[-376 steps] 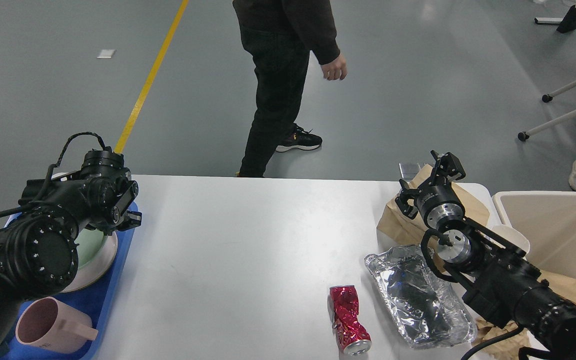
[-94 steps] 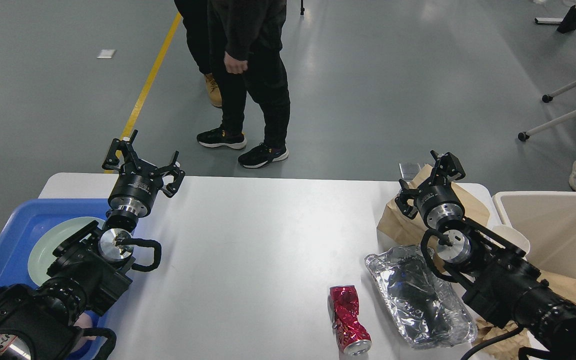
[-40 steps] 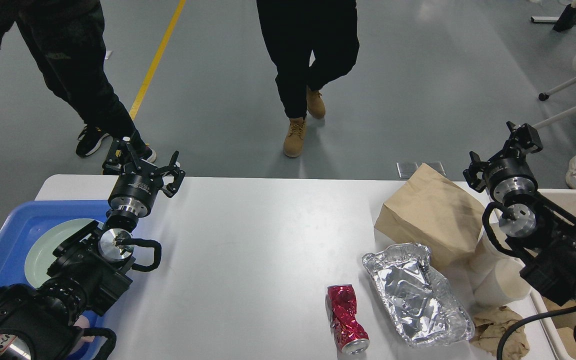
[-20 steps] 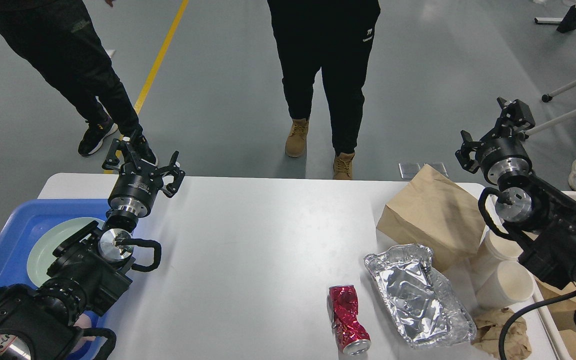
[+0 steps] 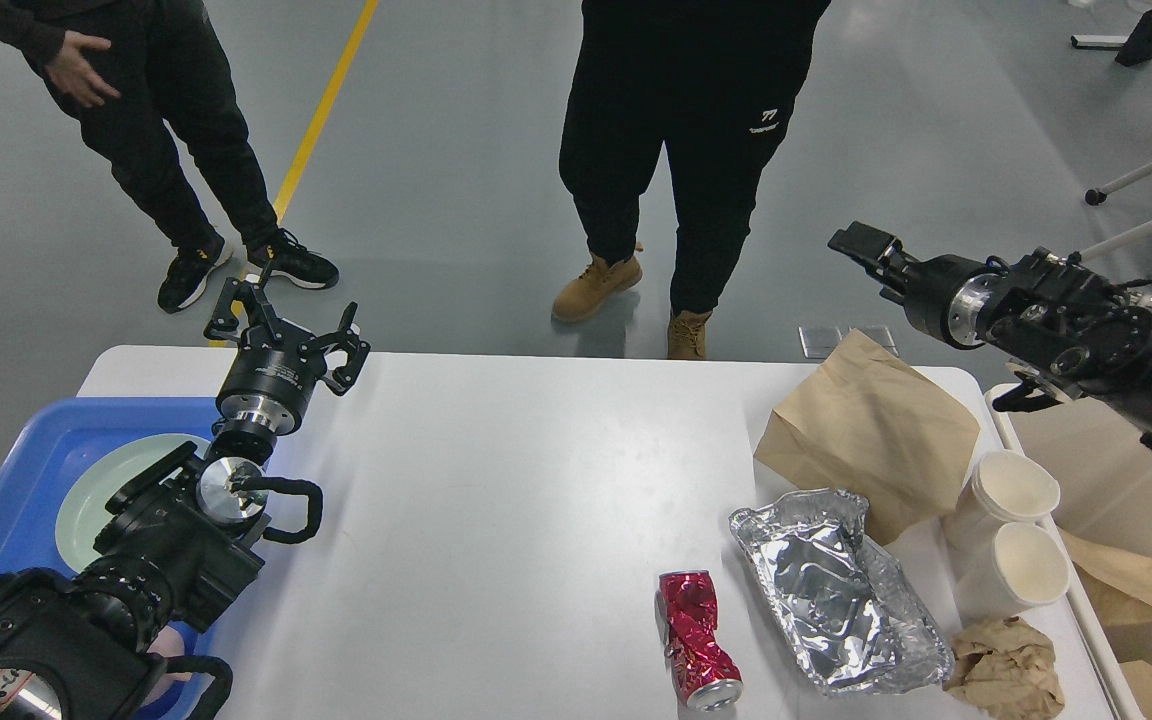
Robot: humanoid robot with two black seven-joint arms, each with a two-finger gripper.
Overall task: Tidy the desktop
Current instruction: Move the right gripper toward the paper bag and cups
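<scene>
The white desktop [image 5: 496, 480] carries litter on its right side: a brown paper bag [image 5: 866, 430], a crumpled foil tray [image 5: 831, 590], a crushed red can [image 5: 696, 635], two white paper cups [image 5: 1011, 490], and a ball of crumpled brown paper [image 5: 1006, 665]. My left gripper [image 5: 284, 325] is open and empty above the table's far left edge. My right gripper [image 5: 858, 243] is raised beyond the far right corner, above the paper bag, and points left. It is seen side-on, so I cannot tell its fingers apart. It holds nothing that I can see.
A blue tray [image 5: 6, 470] with a pale green plate [image 5: 101, 480] lies at the left under my left arm. A beige bin [image 5: 1116, 470] with brown paper inside stands off the right edge. Two people [image 5: 696, 120] stand just behind the table.
My right arm has swung up from over the cups and bin and now points left above the paper bag. My left arm has risen and its gripper has opened. The people have shifted.
</scene>
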